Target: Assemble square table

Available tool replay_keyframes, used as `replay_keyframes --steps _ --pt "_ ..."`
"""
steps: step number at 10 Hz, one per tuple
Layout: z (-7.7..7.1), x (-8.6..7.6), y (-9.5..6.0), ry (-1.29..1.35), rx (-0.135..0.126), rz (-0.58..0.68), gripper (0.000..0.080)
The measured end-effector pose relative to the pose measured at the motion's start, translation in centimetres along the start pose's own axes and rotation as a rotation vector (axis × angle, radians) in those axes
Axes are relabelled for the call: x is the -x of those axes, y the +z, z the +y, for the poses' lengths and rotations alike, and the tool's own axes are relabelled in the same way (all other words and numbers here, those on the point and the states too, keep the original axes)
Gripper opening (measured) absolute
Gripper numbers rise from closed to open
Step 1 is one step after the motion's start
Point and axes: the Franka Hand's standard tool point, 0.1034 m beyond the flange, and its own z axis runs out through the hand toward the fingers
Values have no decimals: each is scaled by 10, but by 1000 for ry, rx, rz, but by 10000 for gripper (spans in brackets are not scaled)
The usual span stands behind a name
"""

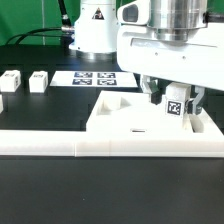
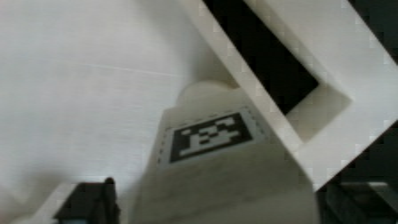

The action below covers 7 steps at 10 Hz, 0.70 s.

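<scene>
The square table's white slab (image 1: 112, 120) lies flat against the front rail. A white leg post (image 1: 176, 108) with a black-and-white tag stands upright on the slab near the exterior view's right. My gripper (image 1: 174, 103) straddles this post from above. In the wrist view the tagged post (image 2: 214, 138) rises between the two dark fingers (image 2: 89, 200), and a thin gap shows beside one of them. The jaws stand open around the post and do not clamp it. The slab's surface (image 2: 89, 80) fills the wrist view behind the post. Two more small white leg posts (image 1: 10, 80) (image 1: 38, 80) lie at the exterior view's left.
A long low white border rail (image 1: 60, 146) runs along the front of the black table. The marker board (image 1: 95, 77) lies flat behind the slab. The arm's white base (image 1: 95, 30) stands at the back, with cables beside it.
</scene>
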Motion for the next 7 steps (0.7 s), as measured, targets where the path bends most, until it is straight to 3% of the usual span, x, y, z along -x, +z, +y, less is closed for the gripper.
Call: replay_keyframes --steps 1,7 --pt "0 0 0 0 0 0 632" --pt "0 0 0 0 0 0 649"
